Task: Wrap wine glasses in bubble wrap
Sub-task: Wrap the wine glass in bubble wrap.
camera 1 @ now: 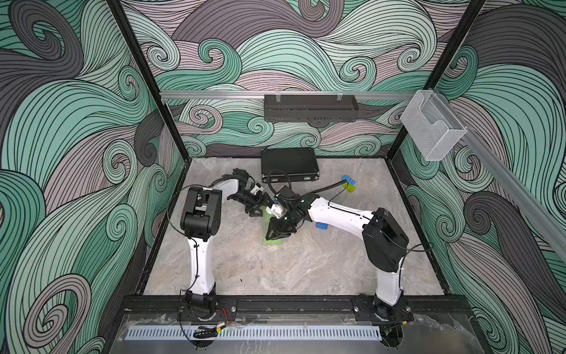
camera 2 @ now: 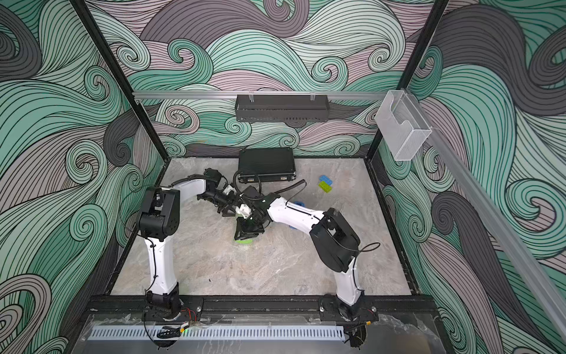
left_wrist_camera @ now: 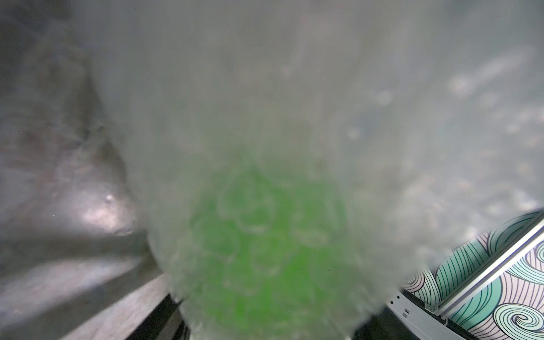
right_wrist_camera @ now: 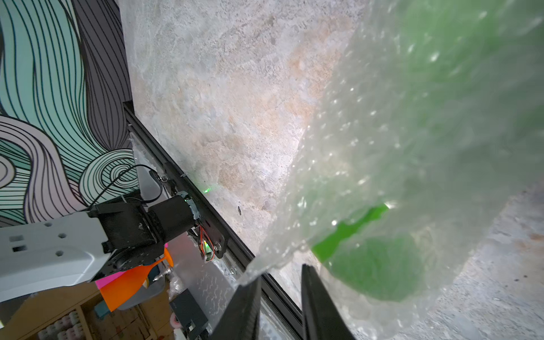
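Marble tabletop (camera 1: pixel 275 269) bears soft, slippery bubble wrap (right_wrist_camera: pixel 338 147) draped over the light, stiff goblet (right_wrist_camera: pixel 353 228); its loose edges likely pinch best. Jaws of the right gripper (right_wrist_camera: pixel 279 275) stand narrowly parted, empty; whether the left gripper (camera 1: pixel 255 213) holds anything cannot be told.

Left arm (camera 1: pixel 199 263) and right arm (camera 1: pixel 340 214): white link shells, black joint housings (camera 1: pixel 200 214). Thin black cables (camera 1: pixel 425 244) are looped at the elbows, and a corrugated black conduit (camera 1: pixel 329 186) is fitted at the right forearm. Left hand (camera 1: pixel 255 214) and right hand (camera 1: pixel 277 237) are black, with flat tapered fingers (right_wrist_camera: pixel 244 312). Black base plates (camera 1: pixel 228 306) are screwed down at 6 o'clock, with red wires (camera 1: pixel 226 313) beside them.

Goblet (right_wrist_camera: pixel 351 229) inside bubble wrap (right_wrist_camera: pixel 353 132)
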You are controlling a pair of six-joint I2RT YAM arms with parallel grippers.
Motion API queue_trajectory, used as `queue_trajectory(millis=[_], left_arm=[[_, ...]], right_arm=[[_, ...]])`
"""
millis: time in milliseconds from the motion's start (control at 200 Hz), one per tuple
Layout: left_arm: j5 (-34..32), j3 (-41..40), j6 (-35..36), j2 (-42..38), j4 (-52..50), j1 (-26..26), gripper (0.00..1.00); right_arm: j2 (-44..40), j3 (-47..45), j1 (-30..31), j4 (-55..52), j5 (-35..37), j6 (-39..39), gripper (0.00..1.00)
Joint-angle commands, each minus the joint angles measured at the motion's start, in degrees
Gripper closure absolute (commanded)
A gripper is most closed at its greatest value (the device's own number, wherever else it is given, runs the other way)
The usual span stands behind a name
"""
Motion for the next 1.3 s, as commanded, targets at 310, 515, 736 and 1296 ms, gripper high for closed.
queue_trajectory(millis=[310, 515, 736, 1296], left_arm=[[-11.33, -1.71, -0.75, 3.15, -3.05, -0.66, 0.25], [-11.35, -1.54, -0.74, 3.18, -3.21, -0.64, 0.25], [-11.33, -1.52, -0.49, 3.21, -3.23, -0.62, 0.25], [-12.33, -0.03, 0.27, 4.85, -4.5, -0.65, 0.25]], right_arm=[[-4.97, -0.06, -6.68, 0.97, -1.84, 5.5, 0.61], [-0.5, 1.74, -6.81, 3.6, -4.11, 9.35, 0.54], [3.66, 3.65, -6.63, 5.6, -6.53, 11.15, 0.52], [1.55, 0.78, -7.13, 6.82, -8.84, 11.43, 1.0]])
